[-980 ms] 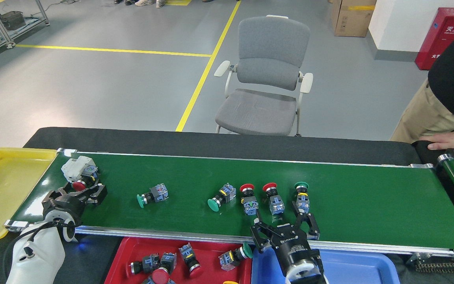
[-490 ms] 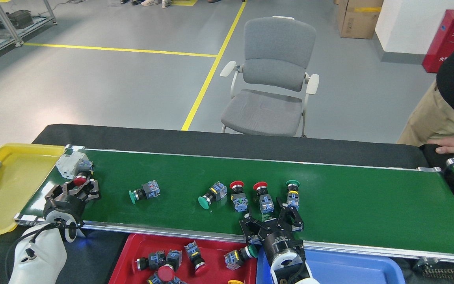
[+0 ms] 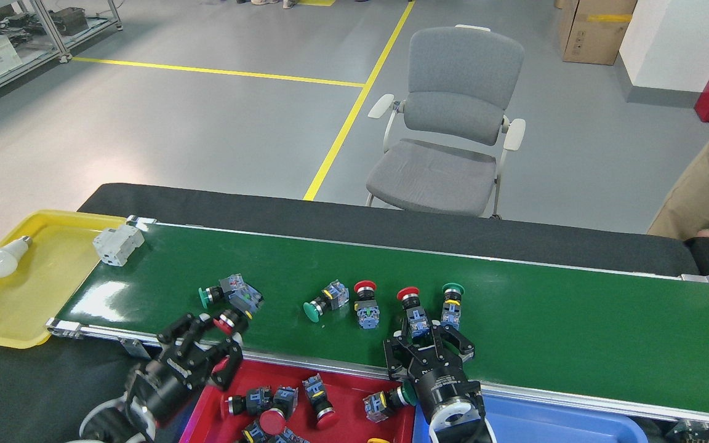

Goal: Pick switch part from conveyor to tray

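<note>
Left gripper [image 3: 222, 335] now carrying red-capped switch part [image 3: 236, 314] above conveyor [image 3: 576, 320].

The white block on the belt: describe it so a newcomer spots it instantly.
Find the green conveyor and follow it to the end beside the yellow tray. The white block lies in the far corner there, boxy and pale, with no coloured button cap like the switches.

You've got five switch parts [image 3: 359, 303] lying mid-conveyor [image 3: 551, 320], red and green caps. Red tray [image 3: 354, 381] sits just below the near frame, holding several more.
</note>
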Controlling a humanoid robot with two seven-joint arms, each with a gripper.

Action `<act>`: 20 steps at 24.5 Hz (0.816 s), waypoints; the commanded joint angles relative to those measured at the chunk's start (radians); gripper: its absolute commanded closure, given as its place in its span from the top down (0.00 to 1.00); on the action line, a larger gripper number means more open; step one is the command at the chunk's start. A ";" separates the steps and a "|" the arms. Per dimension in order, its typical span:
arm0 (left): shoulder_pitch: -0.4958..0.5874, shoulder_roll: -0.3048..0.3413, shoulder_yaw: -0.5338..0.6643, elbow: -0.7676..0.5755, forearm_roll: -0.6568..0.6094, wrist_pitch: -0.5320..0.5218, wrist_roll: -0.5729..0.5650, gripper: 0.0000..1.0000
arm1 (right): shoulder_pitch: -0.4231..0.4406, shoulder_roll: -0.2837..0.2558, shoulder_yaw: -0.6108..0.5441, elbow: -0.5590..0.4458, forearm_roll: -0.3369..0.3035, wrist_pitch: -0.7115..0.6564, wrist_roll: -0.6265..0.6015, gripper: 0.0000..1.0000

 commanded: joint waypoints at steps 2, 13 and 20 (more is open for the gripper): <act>0.011 -0.044 0.005 -0.032 -0.001 -0.029 -0.018 1.00 | 0.110 -0.044 0.004 -0.156 -0.002 -0.253 -0.030 0.28; 0.011 -0.056 0.088 -0.021 -0.001 0.298 -0.018 1.00 | 0.173 -0.046 -0.108 -0.205 -0.096 -0.274 -0.084 1.00; 0.017 -0.042 0.140 -0.004 0.000 0.316 -0.018 1.00 | 0.239 -0.060 -0.510 -0.213 -0.223 0.005 -0.087 1.00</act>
